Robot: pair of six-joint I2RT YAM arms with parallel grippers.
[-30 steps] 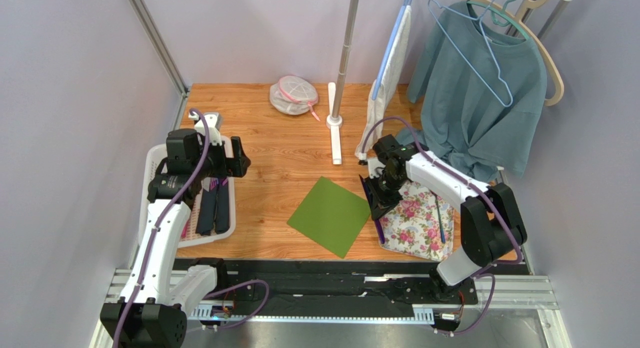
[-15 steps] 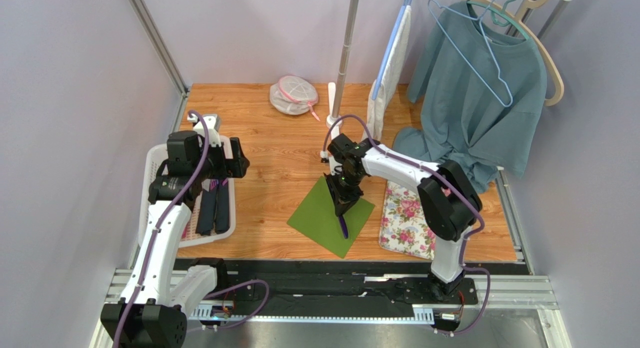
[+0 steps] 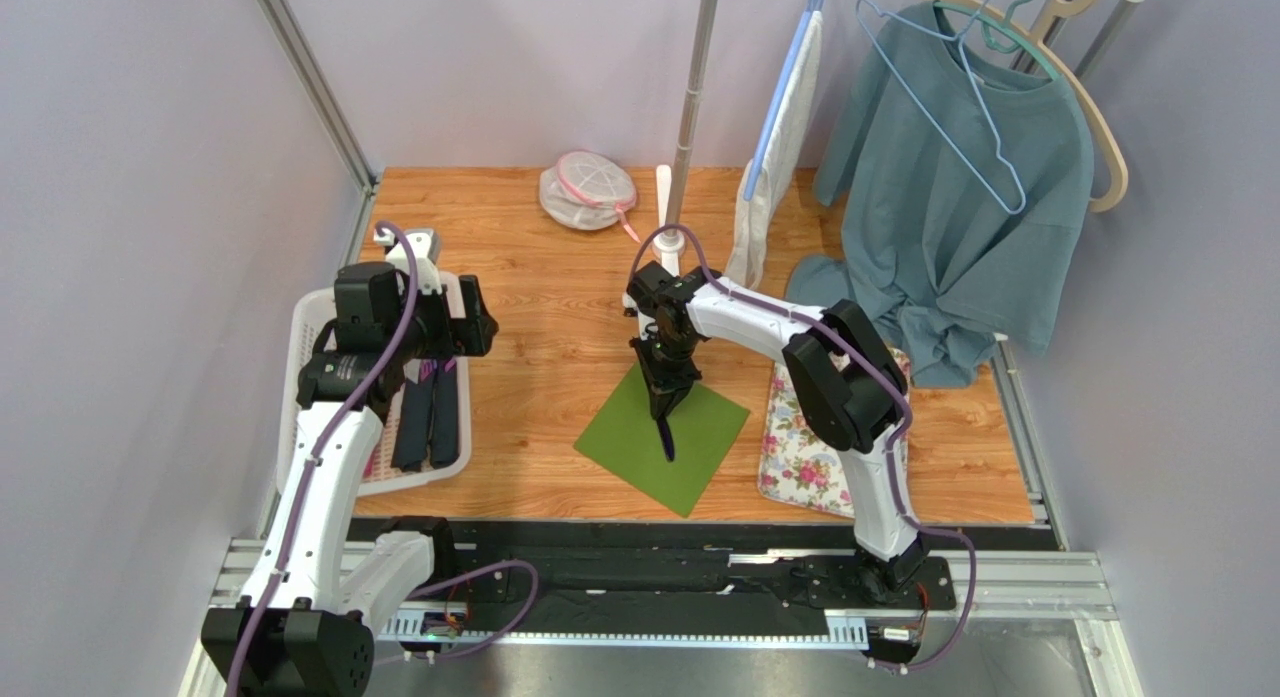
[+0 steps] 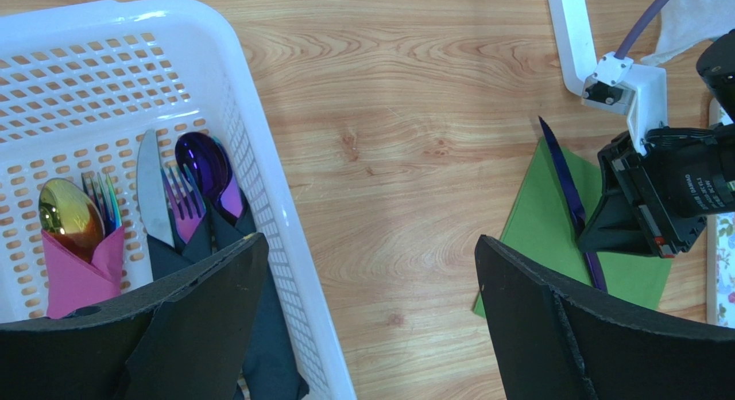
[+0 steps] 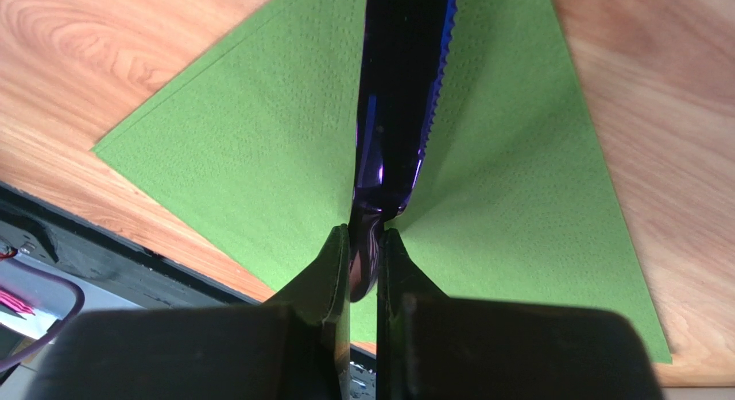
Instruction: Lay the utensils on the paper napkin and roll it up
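Over the paper napkin point(image 3: 624, 435), the right gripper point(image 5: 364, 245) pinches a blue-purple knife point(image 5: 401, 90), having swung leftward off the floral mat point(image 3: 789, 450); the left gripper point(image 4: 367, 254) hangs wide open above the white basket point(image 4: 259, 185).

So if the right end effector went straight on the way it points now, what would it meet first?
Most likely the green paper napkin. The right end effector is shut on a purple knife pointing ahead over the sheet, so its tip would touch first; depth is unclear.
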